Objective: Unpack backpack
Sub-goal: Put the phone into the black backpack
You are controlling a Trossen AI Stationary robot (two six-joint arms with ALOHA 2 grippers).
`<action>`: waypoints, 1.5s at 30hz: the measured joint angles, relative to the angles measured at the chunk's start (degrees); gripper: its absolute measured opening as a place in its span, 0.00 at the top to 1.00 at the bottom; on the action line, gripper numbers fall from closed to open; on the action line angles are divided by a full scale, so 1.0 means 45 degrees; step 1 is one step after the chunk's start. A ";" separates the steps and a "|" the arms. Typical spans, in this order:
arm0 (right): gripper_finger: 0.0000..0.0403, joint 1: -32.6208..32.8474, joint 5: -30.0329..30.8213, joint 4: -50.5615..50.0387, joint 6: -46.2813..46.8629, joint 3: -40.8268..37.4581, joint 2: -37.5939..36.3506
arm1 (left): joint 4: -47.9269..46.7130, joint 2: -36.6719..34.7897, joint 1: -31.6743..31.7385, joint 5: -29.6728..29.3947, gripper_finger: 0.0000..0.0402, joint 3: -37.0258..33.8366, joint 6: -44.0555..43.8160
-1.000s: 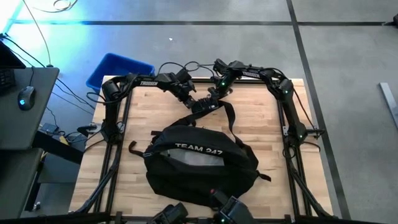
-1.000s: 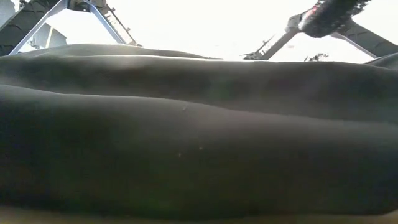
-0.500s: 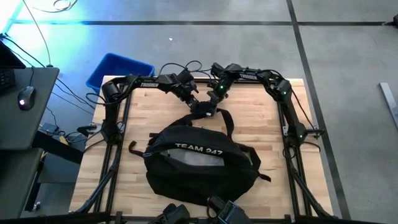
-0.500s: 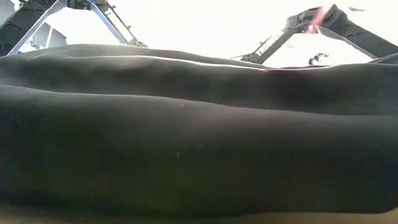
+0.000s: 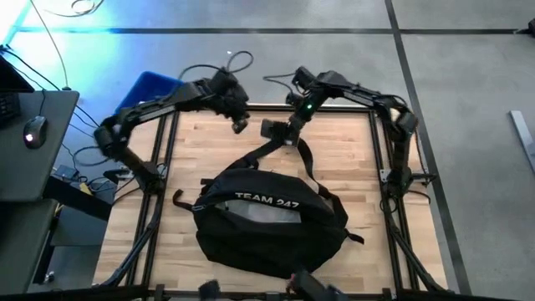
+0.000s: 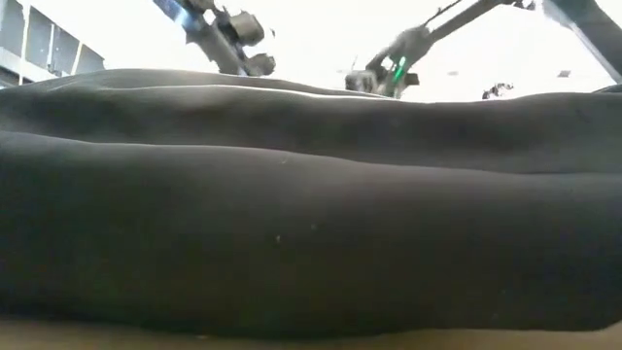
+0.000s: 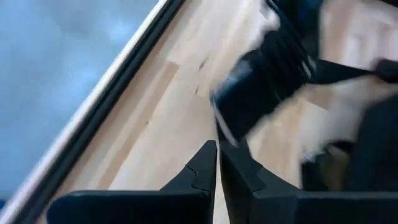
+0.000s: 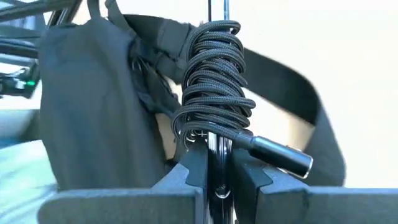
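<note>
The black backpack (image 5: 267, 221) with white "TEAM 247" lettering lies on its side in the middle of the wooden table and fills the low view (image 6: 311, 214). Beyond its far side my right gripper (image 5: 280, 132) is raised and shut on a coiled black braided cable (image 8: 211, 81) with a metal plug (image 8: 280, 154). A backpack strap (image 5: 311, 171) runs from the pack toward that gripper and passes behind the coil (image 8: 292, 87). My left gripper (image 5: 239, 125) hangs to the left of the right one, shut (image 7: 217, 165) and holding nothing. My right gripper pinches the cable coil by its nearest end (image 8: 214, 146) between its two fingers, coming slanting down from the far right. The coil stands up past the fingertips, lifted clear of the table. The strap behind it is not caught.
A blue bin (image 5: 155, 88) stands on the floor beyond the table's far left corner. A desk with a mouse (image 5: 33, 130) is at the left. Bare wood (image 5: 209, 150) shows between the backpack and the far edge.
Both arms have risen from the strap loop at the backpack's far side. My left gripper has drawn up. My right gripper has gone up with the cable coil, and the strap's far loop and the pack have stayed on the table.
</note>
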 joint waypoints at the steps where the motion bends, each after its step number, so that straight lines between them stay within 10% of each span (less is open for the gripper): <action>1: 0.96 0.0146 0.0410 -0.0126 -0.0226 0.0000 -0.0414 | -0.0439 -0.0414 -0.0065 0.0200 1.00 0.0010 0.0384; 15: 0.96 0.6907 0.3339 -0.0577 -0.0203 0.0010 -0.3740 | -0.4639 -0.3313 -0.2131 0.1716 1.00 -0.0423 0.1031; 23: 0.96 1.1755 1.0672 0.1941 0.3572 0.0010 -0.2254 | -0.5398 -0.3688 -0.3349 0.1450 1.00 -0.0597 0.0647; 31: 0.96 1.3113 1.3759 0.3405 0.6180 0.0016 0.0589 | -0.7017 -0.4526 -0.4733 0.1370 1.00 -0.0597 0.0438; 38: 0.96 1.3251 1.8119 -0.0823 0.7825 0.1916 0.2390 | -0.7461 -0.5844 -0.5713 0.0591 1.00 -0.0592 -0.0426; 45: 0.91 1.3095 1.7492 -0.0487 0.5834 0.2317 0.3696 | -0.7459 -0.6736 -0.6008 -0.0938 1.00 -0.0592 -0.1309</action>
